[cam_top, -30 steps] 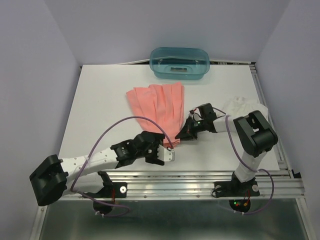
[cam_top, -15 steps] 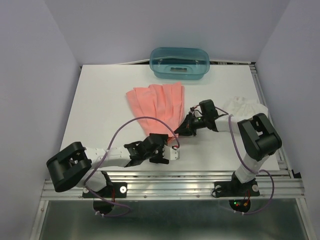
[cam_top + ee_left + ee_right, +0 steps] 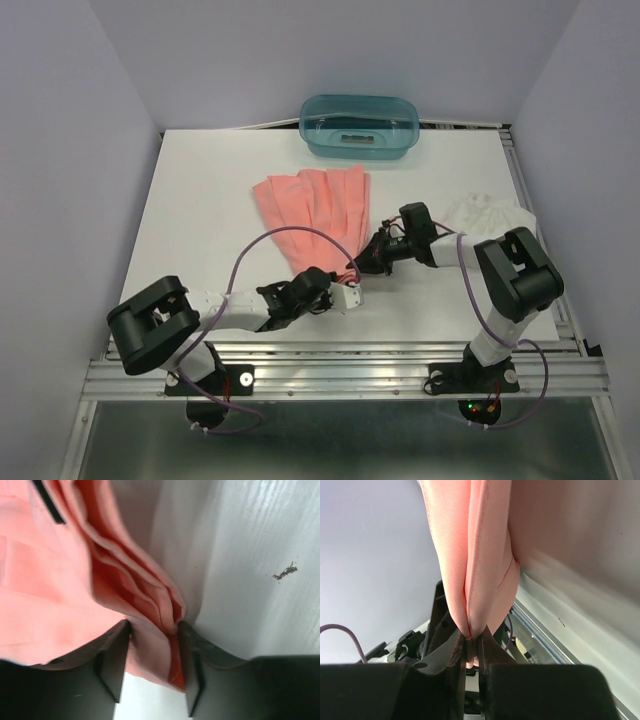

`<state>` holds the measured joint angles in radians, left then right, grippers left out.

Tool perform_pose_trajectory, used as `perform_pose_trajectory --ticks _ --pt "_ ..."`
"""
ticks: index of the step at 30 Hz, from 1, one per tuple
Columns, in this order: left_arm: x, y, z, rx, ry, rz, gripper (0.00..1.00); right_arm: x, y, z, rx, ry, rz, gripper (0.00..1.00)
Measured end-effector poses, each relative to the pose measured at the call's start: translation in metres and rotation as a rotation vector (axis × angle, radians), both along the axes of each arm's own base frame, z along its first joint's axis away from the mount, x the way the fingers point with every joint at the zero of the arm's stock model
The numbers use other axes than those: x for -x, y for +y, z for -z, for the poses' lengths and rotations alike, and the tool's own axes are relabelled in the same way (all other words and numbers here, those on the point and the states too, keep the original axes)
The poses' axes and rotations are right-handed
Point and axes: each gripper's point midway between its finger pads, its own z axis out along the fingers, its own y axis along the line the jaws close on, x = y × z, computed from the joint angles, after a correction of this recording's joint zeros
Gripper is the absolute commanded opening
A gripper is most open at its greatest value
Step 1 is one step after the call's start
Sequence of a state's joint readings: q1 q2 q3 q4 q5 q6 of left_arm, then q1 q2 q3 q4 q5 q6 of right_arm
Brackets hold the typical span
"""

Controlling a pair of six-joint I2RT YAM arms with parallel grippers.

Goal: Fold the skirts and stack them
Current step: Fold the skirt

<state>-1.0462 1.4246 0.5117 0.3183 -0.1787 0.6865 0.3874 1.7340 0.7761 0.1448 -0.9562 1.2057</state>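
The salmon-pink skirt (image 3: 315, 205) lies spread on the white table, narrowing toward its near corner. My left gripper (image 3: 338, 285) has reached that near corner. In the left wrist view the left gripper (image 3: 154, 630) is closing on the bunched folds of the pink skirt (image 3: 50, 590), with cloth filling the gap between its jaws. My right gripper (image 3: 372, 262) is shut on the same end from the right. In the right wrist view the pink skirt (image 3: 475, 555) hangs pinched in the right gripper (image 3: 472, 640). The white skirt (image 3: 490, 215) lies crumpled at the right edge, behind the right arm.
A teal translucent tub (image 3: 360, 125) stands at the back edge of the table (image 3: 200, 200). Metal rails (image 3: 350, 375) run along the near edge by the arm bases. Purple walls close in the left, back and right sides.
My left arm slid right and forward to the skirt's near corner, and its jaws began closing from wide open onto the cloth. The right gripper held its grip and shifted slightly.
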Motion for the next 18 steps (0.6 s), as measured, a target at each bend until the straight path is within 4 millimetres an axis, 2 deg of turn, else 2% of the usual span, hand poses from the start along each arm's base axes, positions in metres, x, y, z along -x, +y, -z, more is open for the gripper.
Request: perform_pose_trajectory --ticks 2,3,5,9,11,13,14,15,16,18 --pt "-0.002 0.002 -0.001 0.007 -0.002 -0.024 0.32 0.002 -0.001 0.002 0.0 0.014 0.001 0.01" --pt "-0.002 0.003 -0.002 0.011 -0.001 -0.036 0.19 0.003 -0.001 0.002 -0.001 0.019 0.001 0.01" --pt "-0.001 0.004 -0.003 0.018 0.006 -0.048 0.0 0.005 -0.001 0.003 -0.003 0.026 0.0 0.01" --pt "0.0 0.012 -0.015 0.048 0.019 -0.082 0.0 0.01 -0.002 0.005 -0.007 0.042 -0.007 0.01" --pt "0.001 0.014 -0.022 0.061 0.022 -0.086 0.0 0.012 -0.003 0.006 -0.009 0.047 -0.011 0.04" --pt "0.003 0.016 -0.026 0.064 0.028 -0.079 0.0 0.013 -0.003 0.005 -0.015 0.043 -0.019 0.19" --pt "0.006 0.016 -0.027 0.059 0.04 -0.069 0.0 0.014 -0.003 0.004 -0.018 0.04 -0.024 0.44" --pt "0.006 0.016 -0.029 0.064 0.041 -0.065 0.0 0.015 -0.003 0.004 -0.021 0.037 -0.03 0.59" --pt "0.008 0.015 -0.03 0.06 0.051 -0.055 0.0 0.015 -0.005 0.004 -0.022 0.032 -0.033 0.67" --pt "0.013 0.016 -0.03 0.045 0.073 -0.035 0.0 0.014 -0.008 0.006 -0.018 0.001 -0.049 0.7"
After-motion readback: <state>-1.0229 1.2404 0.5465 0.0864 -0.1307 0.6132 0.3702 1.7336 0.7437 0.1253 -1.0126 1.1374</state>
